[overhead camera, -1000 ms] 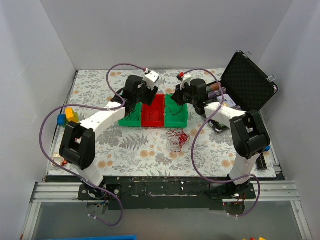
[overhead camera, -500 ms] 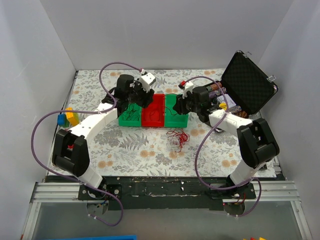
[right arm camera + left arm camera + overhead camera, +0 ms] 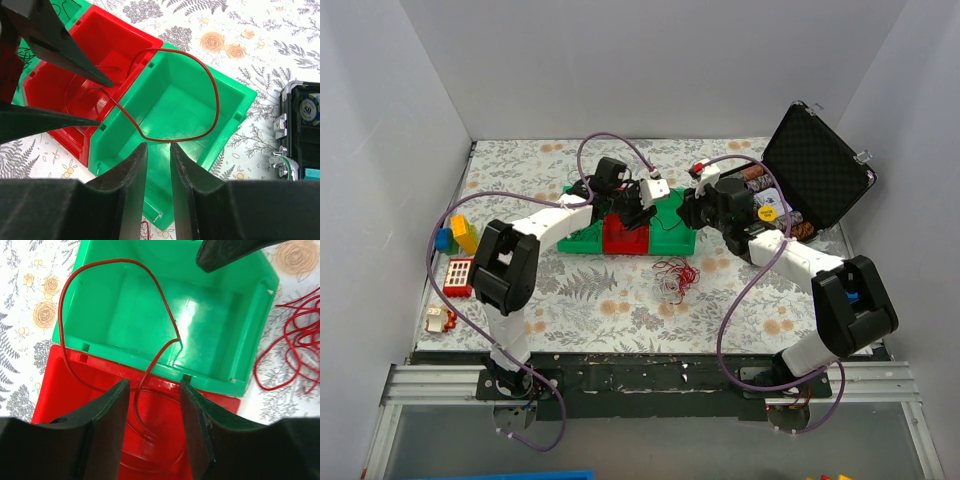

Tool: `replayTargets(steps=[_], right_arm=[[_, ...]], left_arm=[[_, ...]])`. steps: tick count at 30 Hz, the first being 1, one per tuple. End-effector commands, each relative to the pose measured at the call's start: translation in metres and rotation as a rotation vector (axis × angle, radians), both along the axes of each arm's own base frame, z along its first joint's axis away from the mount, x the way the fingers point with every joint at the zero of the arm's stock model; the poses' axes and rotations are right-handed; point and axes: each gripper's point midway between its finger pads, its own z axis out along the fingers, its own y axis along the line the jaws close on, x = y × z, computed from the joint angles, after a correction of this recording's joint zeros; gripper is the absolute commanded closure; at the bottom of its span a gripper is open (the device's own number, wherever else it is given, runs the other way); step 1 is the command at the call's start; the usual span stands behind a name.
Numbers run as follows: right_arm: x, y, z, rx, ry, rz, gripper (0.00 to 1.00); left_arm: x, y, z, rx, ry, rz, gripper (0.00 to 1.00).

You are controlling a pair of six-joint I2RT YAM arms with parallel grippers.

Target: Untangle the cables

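Observation:
A single red wire (image 3: 165, 310) loops from the red bin (image 3: 75, 390) over the rim into the right green bin (image 3: 220, 325); it also shows in the right wrist view (image 3: 216, 95). My left gripper (image 3: 152, 387) is open above the red bin, with the wire's end lying below and between its fingers. My right gripper (image 3: 158, 146) is open with a narrow gap over the green bin (image 3: 190, 105), and the wire runs just past its tips. The cables (image 3: 672, 275), a red and white clump, lie on the table in front of the bins, partly seen in the left wrist view (image 3: 300, 335).
A second green bin (image 3: 575, 238) left of the red bin (image 3: 620, 240) holds thin black wires. An open black case (image 3: 820, 165) stands at the right. Coloured blocks (image 3: 460, 232) and small toys (image 3: 458, 272) lie at the left. The two grippers (image 3: 638, 205) (image 3: 692, 210) are close together.
My left arm has swung right from the left green bin to above the red bin. My right gripper has shifted slightly over the right green bin.

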Motion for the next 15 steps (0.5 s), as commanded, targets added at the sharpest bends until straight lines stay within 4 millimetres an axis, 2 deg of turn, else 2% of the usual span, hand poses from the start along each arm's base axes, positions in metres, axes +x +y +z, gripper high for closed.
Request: replayTargets(steps=[1, 4, 10, 15], right_arm=[[0.005, -0.004, 0.01, 0.025, -0.04, -0.036, 0.69], [0.006, -0.003, 0.008, 0.037, -0.03, -0.026, 0.72], [0.007, 0.002, -0.004, 0.048, 0.004, -0.013, 0.75], [0.009, 0.005, -0.012, 0.052, 0.025, -0.008, 0.75]], left_arm=[[0.015, -0.011, 0.018, 0.014, -0.137, -0.102, 0.57], [0.016, -0.01, 0.015, 0.032, -0.173, -0.13, 0.63], [0.008, -0.007, 0.019, 0.021, -0.189, -0.142, 0.98], [0.009, -0.002, 0.041, -0.041, -0.21, -0.061, 1.0]])
